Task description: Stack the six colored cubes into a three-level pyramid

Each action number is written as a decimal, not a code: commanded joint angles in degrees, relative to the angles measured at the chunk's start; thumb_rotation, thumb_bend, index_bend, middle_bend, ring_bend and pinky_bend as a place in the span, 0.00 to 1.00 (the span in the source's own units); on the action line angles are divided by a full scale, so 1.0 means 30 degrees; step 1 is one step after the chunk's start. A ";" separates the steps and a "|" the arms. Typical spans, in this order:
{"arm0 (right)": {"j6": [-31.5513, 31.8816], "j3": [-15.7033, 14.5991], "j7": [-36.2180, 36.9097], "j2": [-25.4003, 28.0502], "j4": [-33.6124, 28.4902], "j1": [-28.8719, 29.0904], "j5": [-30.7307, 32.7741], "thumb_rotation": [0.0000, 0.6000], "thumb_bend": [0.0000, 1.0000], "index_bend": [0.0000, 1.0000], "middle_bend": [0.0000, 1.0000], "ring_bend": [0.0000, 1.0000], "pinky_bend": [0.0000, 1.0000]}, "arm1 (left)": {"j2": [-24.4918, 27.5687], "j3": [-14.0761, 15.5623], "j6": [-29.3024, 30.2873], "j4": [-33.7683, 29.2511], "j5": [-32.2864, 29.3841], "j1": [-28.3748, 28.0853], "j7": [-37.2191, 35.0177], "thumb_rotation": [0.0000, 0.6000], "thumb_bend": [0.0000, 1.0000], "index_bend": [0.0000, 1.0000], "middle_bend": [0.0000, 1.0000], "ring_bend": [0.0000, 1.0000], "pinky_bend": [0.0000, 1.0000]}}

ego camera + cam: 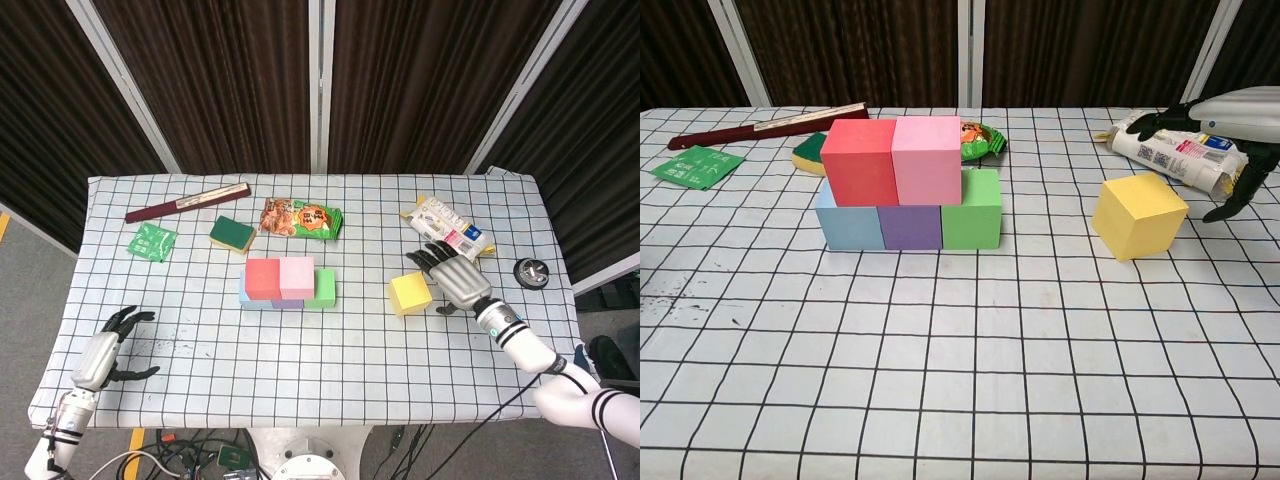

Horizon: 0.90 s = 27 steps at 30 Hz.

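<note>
right hand: my metal-backed right hand (460, 278) hangs just right of the yellow foam cube (410, 293), fingers spread, holding nothing. Can't tell if it's touching the cube's right face.
direction: cube sits directly left of the palm, so I reckon it's a short sideways close.
left hand: left hand (100, 355) is way off at the near-left table edge, fingers loosely apart and empty. Right one's obviously nearer.
target: top of the red cube (860, 160) and pink cube (926, 158), which sit on the blue (849, 226), purple (912, 227) and green cube (972, 210) row, well left.
clutter: white snack packet (1175, 152) just behind the hand; path leftwards looks open.
</note>
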 commanded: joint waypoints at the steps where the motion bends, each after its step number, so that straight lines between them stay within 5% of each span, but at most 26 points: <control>1: 0.0605 -0.0056 0.1177 -0.0654 0.0756 -0.0014 -0.0866 1.00 0.00 0.00 0.09 0.00 0.00 | -0.0008 0.0000 -0.0035 -0.0023 -0.0012 -0.0016 0.0049 1.00 0.00 0.20 0.22 0.06 0.09; 20: 0.0789 0.0196 0.2465 -0.2110 0.2444 -0.0005 -0.1039 1.00 0.06 0.00 0.42 0.04 0.00 | -0.0100 -0.0016 -0.0208 -0.0070 -0.0123 -0.0100 0.0192 1.00 0.00 0.20 0.22 0.06 0.09; 27: 0.2418 0.1863 0.2657 -0.0639 -0.0068 -0.0182 -0.0209 1.00 0.07 0.00 0.55 0.11 0.00 | -0.0058 -0.0094 -0.0063 -0.0079 -0.0127 -0.0101 -0.0034 1.00 0.00 0.20 0.22 0.06 0.09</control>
